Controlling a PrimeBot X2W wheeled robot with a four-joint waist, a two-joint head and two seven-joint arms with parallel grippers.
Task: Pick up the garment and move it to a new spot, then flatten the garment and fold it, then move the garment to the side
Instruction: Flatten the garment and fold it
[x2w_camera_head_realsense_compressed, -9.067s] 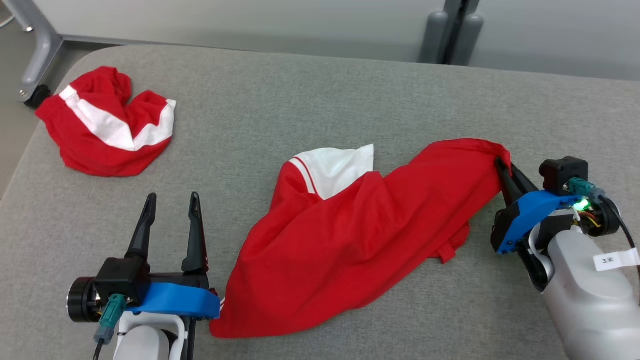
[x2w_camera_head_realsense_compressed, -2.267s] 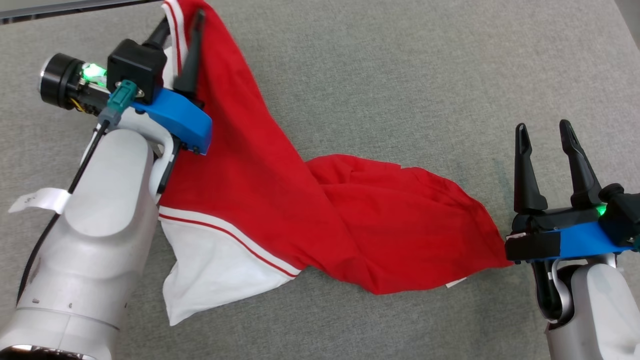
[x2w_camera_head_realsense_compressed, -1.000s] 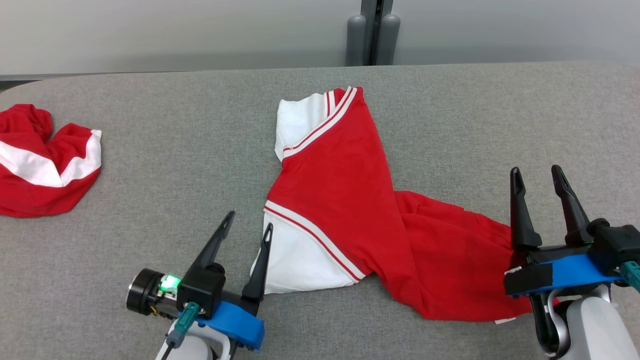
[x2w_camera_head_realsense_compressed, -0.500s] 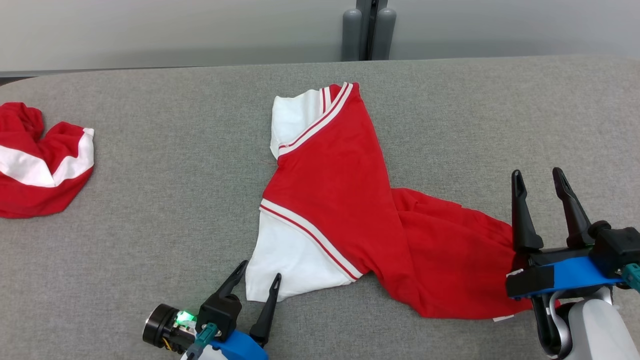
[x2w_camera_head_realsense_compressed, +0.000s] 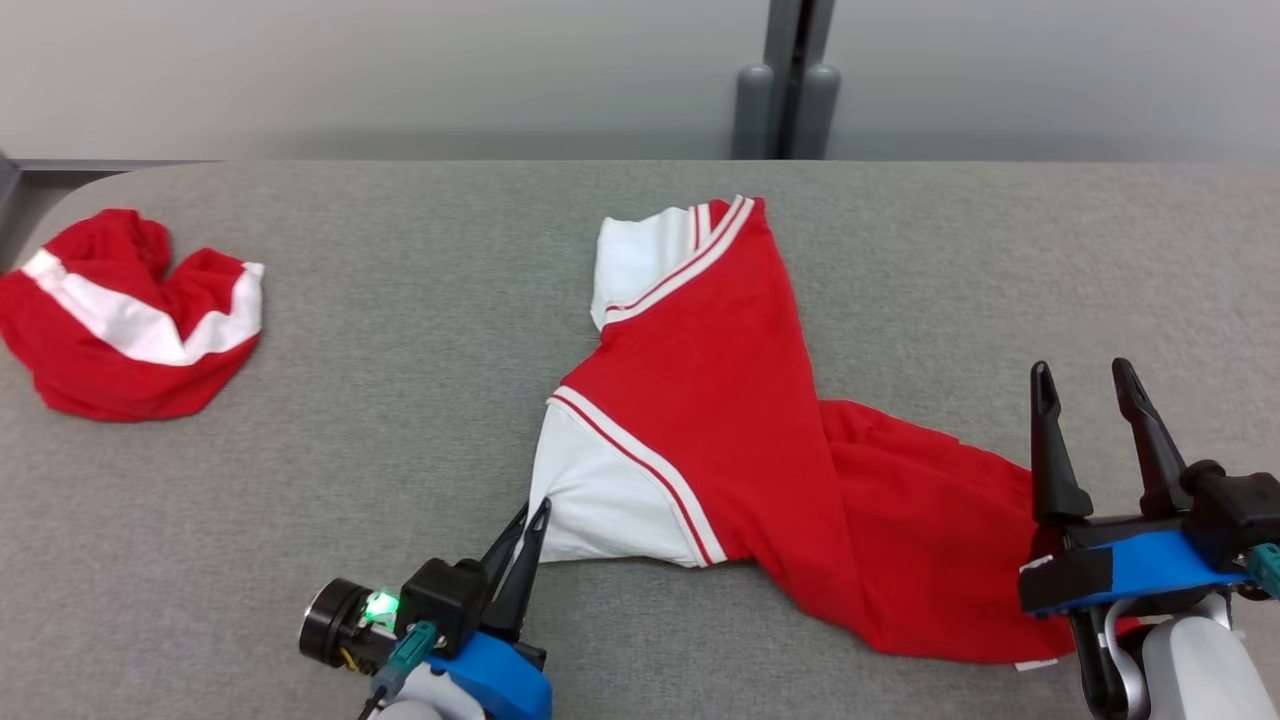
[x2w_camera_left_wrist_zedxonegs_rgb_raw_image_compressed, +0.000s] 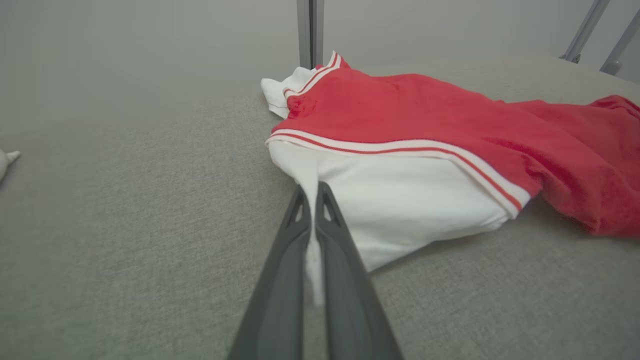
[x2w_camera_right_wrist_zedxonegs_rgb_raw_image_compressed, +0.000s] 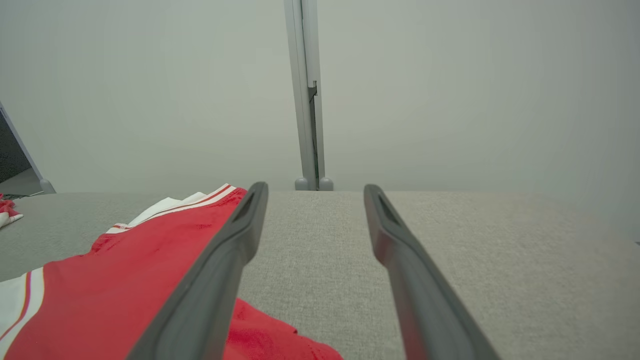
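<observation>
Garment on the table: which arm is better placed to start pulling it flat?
Left. The left gripper is shut on the white sleeve corner of the garment; the right gripper stands open by the red hem, gripping nothing.

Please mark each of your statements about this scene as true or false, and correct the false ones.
1. The left gripper is shut on the white corner of the garment. True.
2. The right gripper pinches the red cloth. False: its fingers stand open with nothing between them.
3. A second red and white garment lies crumpled at the table's far left. True.
4. The garment is neatly folded. False: it lies twisted and unfolded.
</observation>
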